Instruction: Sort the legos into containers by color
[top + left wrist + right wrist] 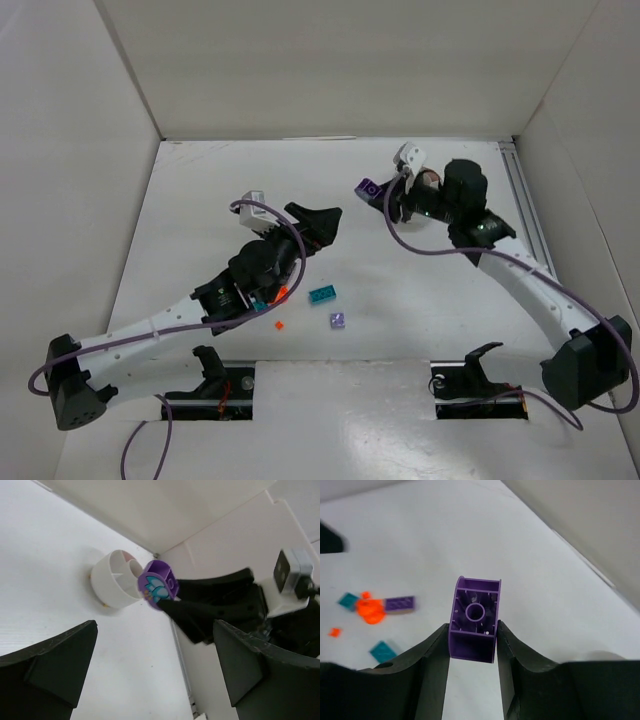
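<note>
The right gripper (472, 632) is closed on a purple brick (474, 611). It pinches the brick across its side walls, hollow underside toward the wrist camera, and holds it clear of the table (400, 320) near the white dish (111, 592), presumably for release into a wedge compartment. The left gripper (155, 672) stands wide apart and holds nothing, facing the dish. Teal, orange and purple legos (322, 294) lie loose mid-table, not yet sorted.
</note>
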You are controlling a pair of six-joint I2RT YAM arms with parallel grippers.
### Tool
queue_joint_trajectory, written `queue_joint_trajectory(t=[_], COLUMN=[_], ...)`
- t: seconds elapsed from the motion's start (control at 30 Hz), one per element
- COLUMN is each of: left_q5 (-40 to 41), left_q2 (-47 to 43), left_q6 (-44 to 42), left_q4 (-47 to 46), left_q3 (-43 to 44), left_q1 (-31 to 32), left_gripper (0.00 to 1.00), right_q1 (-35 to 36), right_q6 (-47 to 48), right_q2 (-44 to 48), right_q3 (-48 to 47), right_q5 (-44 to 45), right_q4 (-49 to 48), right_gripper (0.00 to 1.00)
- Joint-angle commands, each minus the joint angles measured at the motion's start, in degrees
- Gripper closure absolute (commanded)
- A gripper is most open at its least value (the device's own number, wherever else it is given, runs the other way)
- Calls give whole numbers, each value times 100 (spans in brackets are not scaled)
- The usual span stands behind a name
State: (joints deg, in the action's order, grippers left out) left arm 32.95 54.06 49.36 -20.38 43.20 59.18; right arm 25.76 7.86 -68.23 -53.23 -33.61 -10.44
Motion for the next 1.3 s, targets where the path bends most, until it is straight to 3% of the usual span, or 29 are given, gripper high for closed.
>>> queue_joint_trajectory(t=[0.0,0.03,0.07,0.1,0.2,0.3,0.4,0.53,0.83,1.27], left_q5=[299,352,492,554,336,-679,-1315,-1317,-1396,-2064], left_q2=[-299,-413,-414,-414,-274,173,534,641,526,816], left_q6=[-50,-111,-111,-33,-93,-365,-602,-841,-1060,-1122], left_q4=[1070,1219,1578,1738,2292,2818,2969,2970,2829,2724], left_q3=[268,329,329,329,513,785,988,1041,795,505], left_q1=[24,24,-37,-168,-738,-1607,-2032,-2147,-2349,-2868], left_gripper=[0,0,0,0,0,0,0,0,0,0], right_q1=[-369,-370,-370,-431,-633,-853,-1020,-1020,-1021,-1020], right_q6=[2466,2771,2974,3054,3336,3687,3818,4180,4356,4576], right_q2=[-425,-602,-752,-875,-1306,-1798,-2352,-3002,-3522,-3909], right_q3=[-1813,-2188,-2478,-2664,-3131,-3421,-3799,-4282,-4582,-4775], right_q5=[762,1455,2819,3372,4429,4861,5258,5731,5935,5145], right_q4=[3636,4333,4879,5494,6139,6352,6554,6879,6643,6177], right_gripper=[74,74,76,76,74,74,74,74,84,80])
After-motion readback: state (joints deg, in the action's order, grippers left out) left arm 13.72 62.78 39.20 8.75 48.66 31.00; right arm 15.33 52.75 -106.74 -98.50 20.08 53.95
